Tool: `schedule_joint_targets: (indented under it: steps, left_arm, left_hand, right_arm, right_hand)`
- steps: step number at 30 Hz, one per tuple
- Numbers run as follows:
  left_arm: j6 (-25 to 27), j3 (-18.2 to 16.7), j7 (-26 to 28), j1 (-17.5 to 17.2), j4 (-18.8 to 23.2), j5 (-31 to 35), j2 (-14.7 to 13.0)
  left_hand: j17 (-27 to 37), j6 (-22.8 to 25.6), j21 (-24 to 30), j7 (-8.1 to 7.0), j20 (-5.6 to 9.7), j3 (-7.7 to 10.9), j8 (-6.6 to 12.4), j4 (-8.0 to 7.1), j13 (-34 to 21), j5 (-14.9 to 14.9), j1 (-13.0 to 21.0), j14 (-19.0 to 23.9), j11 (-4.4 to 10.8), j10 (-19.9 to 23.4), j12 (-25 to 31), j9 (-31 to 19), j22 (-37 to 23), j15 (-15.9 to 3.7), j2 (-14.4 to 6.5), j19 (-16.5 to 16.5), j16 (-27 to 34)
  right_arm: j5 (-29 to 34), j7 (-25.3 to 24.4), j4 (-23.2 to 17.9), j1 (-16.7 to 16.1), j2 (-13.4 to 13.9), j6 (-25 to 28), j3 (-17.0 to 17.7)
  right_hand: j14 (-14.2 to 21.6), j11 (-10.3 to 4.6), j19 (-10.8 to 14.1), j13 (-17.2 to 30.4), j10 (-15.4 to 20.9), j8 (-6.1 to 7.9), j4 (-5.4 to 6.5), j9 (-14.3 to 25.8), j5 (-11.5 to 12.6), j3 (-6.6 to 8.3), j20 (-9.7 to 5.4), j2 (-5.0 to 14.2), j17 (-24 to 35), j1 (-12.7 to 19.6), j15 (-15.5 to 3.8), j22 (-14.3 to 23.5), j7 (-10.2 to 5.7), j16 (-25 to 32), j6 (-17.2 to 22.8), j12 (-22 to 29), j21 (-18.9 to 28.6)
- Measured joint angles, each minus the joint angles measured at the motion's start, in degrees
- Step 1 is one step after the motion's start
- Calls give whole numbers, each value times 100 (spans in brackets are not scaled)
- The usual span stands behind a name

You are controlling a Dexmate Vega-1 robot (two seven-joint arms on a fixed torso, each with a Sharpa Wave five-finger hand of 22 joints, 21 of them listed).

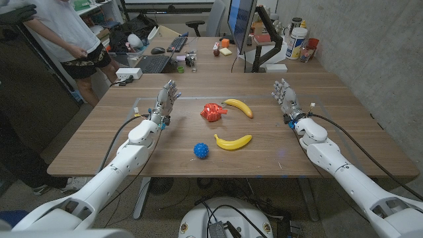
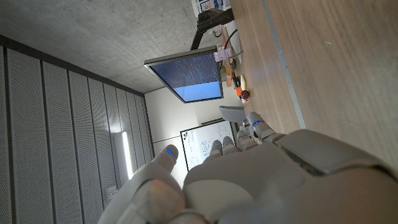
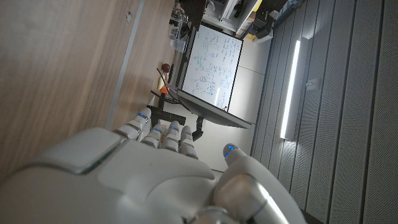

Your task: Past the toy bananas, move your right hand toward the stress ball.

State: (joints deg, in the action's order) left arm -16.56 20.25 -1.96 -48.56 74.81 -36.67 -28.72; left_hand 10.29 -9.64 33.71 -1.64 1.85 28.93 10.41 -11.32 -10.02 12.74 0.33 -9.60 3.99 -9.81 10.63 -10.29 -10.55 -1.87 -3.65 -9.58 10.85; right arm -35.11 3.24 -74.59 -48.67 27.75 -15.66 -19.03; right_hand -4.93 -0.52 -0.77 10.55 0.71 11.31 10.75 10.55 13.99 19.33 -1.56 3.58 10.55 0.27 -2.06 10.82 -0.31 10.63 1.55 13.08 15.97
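Item 1: stress ball (image 1: pixel 201 151). Small blue sphere with a nubbed or spiky surface; judged soft, light and squeezable, likely rubbery, so it should not slip readily but may roll if nudged. Best taken from above with the fingers closing around its middle; no fragile parts are apparent. It sits on the wooden table (image 1: pixel 99 142), well apart from the right hand (image 1: pixel 285 96), toward the robot's left and nearer the table's front edge, with the bananas between.

Item 2: near toy banana (image 1: pixel 232 141). Yellow, smooth, curved crescent, probably hard plastic. It lies just beside the ball, on the side facing the right hand.

Item 3: far toy banana (image 1: pixel 238 107). Same yellow gloss and curve; it lies nearer the right hand, across from its fingers.

Item 4: red toy (image 1: pixel 212 112). Glossy, lumpy form, exact kind unclear; just beside the far banana, away from the right hand.

Item 5: right hand. White jointed shell; it holds nothing, fingers extended and slightly spread, standing upright near the table's right side.

Item 6: left hand (image 1: pixel 166 99). Matching build, fingers apart, empty, upright, well apart from the ball on the opposite side.
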Motion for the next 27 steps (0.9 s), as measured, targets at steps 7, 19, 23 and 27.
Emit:
schedule_joint_targets:
  steps: [7,19,23,27]
  left_arm:
    - [85,-157,-70,-73,66,144,101]
    - [212,-384,-200,-158,140,376,272]
    - [242,-440,-232,-177,154,426,316]
    - [267,-502,-260,-201,174,481,361]
  left_hand:
    - [16,0,0,0,0,7,0,-7,0,0,0,0,0,0,0,0,0,0,0,0,0]
    - [10,1,0,0,0,7,0,-7,1,0,0,1,0,0,0,1,1,1,0,1,0]
    - [10,1,0,0,0,7,41,-7,1,0,0,1,-1,1,0,1,1,1,0,1,-1]
    - [10,-21,0,-21,-1,7,41,-7,1,0,0,1,-1,1,0,1,1,1,0,1,-1]
  right_arm:
    - [338,225,-47,-108,-291,149,413]
    - [799,560,-83,-229,-705,246,964]
    - [922,657,-83,-254,-806,227,1089]
    - [1040,758,-83,-270,-894,168,1196]
  right_hand:
    - [0,0,0,0,0,0,0,0,0,0,1,0,-17,0,0,0,0,0,0,0,0]
    - [164,3,125,-1,146,45,-47,-1,-1,46,-39,30,-43,30,3,-1,14,45,137,44,44]
    - [209,-19,147,-1,186,45,-47,-1,-1,46,-19,30,-43,30,0,-1,3,45,202,44,44]
    - [262,-20,196,-1,247,45,-71,-1,-1,70,-29,30,-43,30,9,-1,10,45,242,44,44]
